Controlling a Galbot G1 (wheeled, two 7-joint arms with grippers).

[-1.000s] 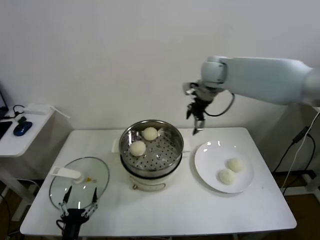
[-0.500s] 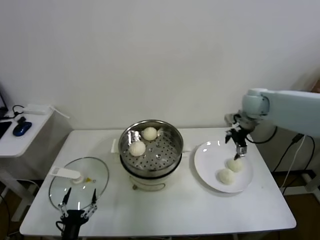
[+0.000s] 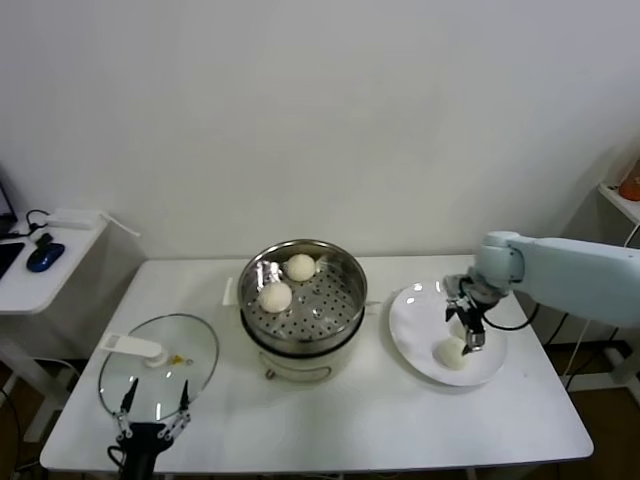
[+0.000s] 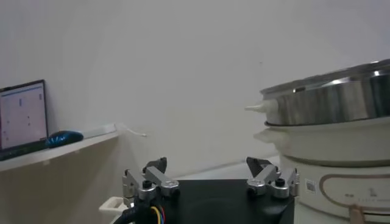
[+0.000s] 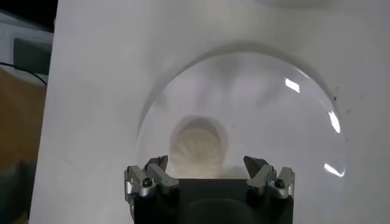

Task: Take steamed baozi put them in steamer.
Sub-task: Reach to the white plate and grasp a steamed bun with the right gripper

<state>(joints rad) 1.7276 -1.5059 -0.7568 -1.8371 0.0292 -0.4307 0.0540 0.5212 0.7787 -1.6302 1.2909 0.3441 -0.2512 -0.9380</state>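
Note:
The steel steamer (image 3: 345, 272) on its cream cooker base (image 3: 300, 366) holds two baozi (image 3: 300, 266) (image 3: 276, 296). On the white plate (image 3: 415, 320) one baozi (image 3: 451, 353) shows; a second is hidden behind my right gripper (image 3: 470, 335). That gripper is open and low over the plate. In the right wrist view a baozi (image 5: 198, 146) lies just ahead of the open right gripper (image 5: 207, 165), on the plate (image 5: 292, 122). My left gripper (image 3: 152, 405) is open and parked at the table's front left; the left wrist view shows it (image 4: 207, 165) beside the steamer (image 4: 341, 100).
The glass lid (image 3: 190, 350) with a white handle (image 3: 132, 346) lies at the front left, under my left gripper. A side table (image 3: 30, 275) with a blue mouse (image 3: 44, 256) stands at the left. The table's right edge is close to the plate.
My right arm has swung from above the steamer's right rim to the right and down onto the plate, now covering one bun. The left arm has not moved.

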